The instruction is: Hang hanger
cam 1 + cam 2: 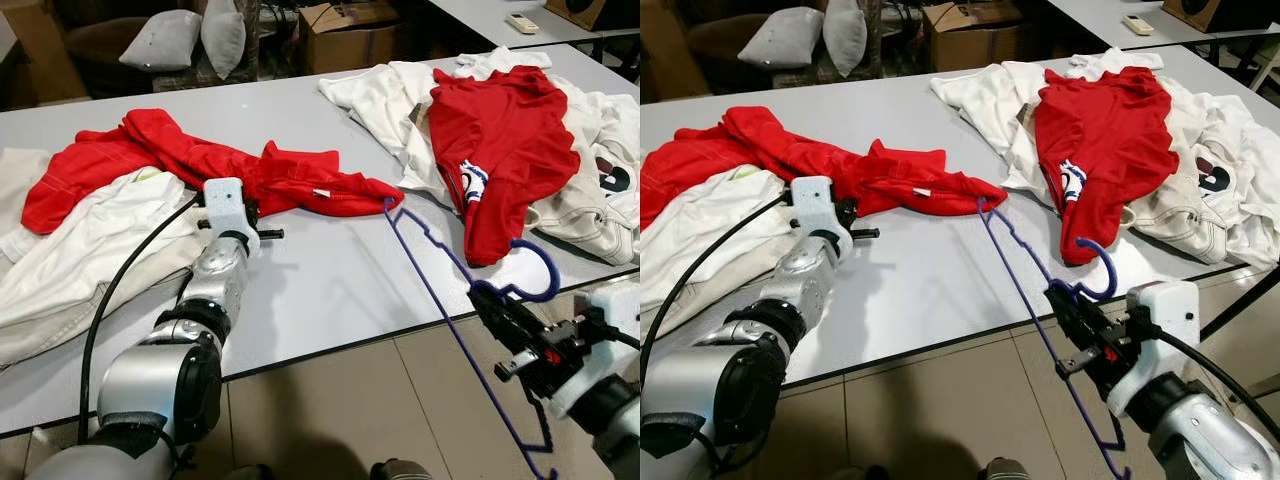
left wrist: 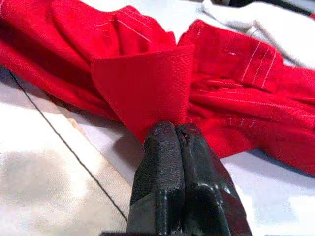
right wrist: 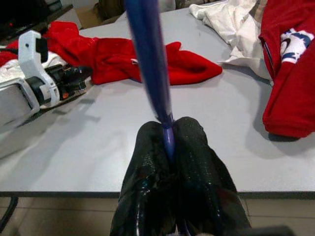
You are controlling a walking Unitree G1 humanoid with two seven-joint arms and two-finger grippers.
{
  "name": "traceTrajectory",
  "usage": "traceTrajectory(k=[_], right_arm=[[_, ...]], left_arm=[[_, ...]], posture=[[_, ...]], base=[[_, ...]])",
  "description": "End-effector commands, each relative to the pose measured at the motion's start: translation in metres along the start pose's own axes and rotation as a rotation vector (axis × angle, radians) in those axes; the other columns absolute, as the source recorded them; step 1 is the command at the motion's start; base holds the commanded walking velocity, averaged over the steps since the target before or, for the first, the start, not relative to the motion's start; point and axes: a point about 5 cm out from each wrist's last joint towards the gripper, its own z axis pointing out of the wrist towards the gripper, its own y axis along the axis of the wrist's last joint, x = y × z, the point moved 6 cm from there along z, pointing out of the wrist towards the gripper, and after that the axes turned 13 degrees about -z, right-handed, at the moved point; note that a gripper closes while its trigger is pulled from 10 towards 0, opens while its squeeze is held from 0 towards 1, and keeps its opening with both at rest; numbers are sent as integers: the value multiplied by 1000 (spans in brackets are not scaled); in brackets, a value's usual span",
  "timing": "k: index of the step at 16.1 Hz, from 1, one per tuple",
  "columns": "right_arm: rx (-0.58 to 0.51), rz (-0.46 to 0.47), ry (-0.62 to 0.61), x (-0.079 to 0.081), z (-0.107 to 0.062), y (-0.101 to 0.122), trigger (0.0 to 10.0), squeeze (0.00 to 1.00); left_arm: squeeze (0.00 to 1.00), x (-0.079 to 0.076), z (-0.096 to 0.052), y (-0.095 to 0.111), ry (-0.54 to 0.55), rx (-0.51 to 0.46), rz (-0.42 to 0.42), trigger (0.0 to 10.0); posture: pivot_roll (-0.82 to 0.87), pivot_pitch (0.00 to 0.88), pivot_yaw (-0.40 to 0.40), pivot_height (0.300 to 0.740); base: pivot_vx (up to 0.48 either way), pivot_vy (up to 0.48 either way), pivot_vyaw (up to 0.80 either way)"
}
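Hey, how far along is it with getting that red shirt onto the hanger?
Done: both grips are made. The right gripper is shut on the blue hanger, and the left gripper pinches a fold of the red shirt. In hand: one hanger end is held in the air, short of the shirt. Left: the shirt is not on the hanger yet.

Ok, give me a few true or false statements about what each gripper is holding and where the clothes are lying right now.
1. The right gripper is shut on the blue hanger. True.
2. The left gripper is open above bare table. False: it is shut on a fold of the red garment.
3. The hanger's far end is in the air, short of that red garment. True.
4. The hanger already carries a white shirt. False: nothing hangs on it.
5. Another red shirt lies on white clothes. True.
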Motion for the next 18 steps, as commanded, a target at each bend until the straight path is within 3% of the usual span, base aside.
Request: traceTrajectory(k=[1, 4, 8, 10, 11, 12, 13, 14, 18], right_arm=[[-11, 3, -4, 0, 3, 0, 10000, 0], [-24, 15, -20, -1, 6, -1, 10000, 0], [-32, 29, -24, 1, 9, -4, 10000, 0], [-35, 35, -32, 2, 10, -5, 10000, 0], [-35, 37, -32, 3, 9, -6, 10000, 0], [-33, 37, -34, 4, 8, -6, 10000, 0], [-33, 36, -34, 3, 8, -6, 10000, 0], [-28, 35, -37, 4, 6, -7, 10000, 0], [46, -40, 0, 10, 5, -18, 10000, 0]], left_arm=[[0, 1, -1, 4, -22, -30, -32, 0], [0, 0, -6, 15, -97, -104, -54, 0], [0, -8, -11, 24, -179, -171, 0, 0], [0, -17, -12, 21, -212, -165, 65, 0], [0, -12, -9, 18, -141, -139, 133, 78], [620, -15, -7, 10, -149, -92, 172, 10000], [620, -15, -6, 9, -153, -84, 181, 10000], [1000, -14, -6, 10, -134, -88, 192, 10000], [1000, -5, -1, 14, -45, -74, 220, 10000]], posture=[[-377, 52, 79, 740], [-346, 40, 99, 740], [-320, 40, 115, 740], [-315, 46, 118, 740], [-319, 51, 124, 740], [-324, 56, 124, 740], [-329, 60, 123, 740], [-336, 65, 119, 740], [-363, 109, 95, 740]], base=[[0, 0, 0], [0, 0, 0], [0, 0, 0], [0, 0, 0], [0, 0, 0], [0, 0, 0], [0, 0, 0], [0, 0, 0], [0, 0, 0]])
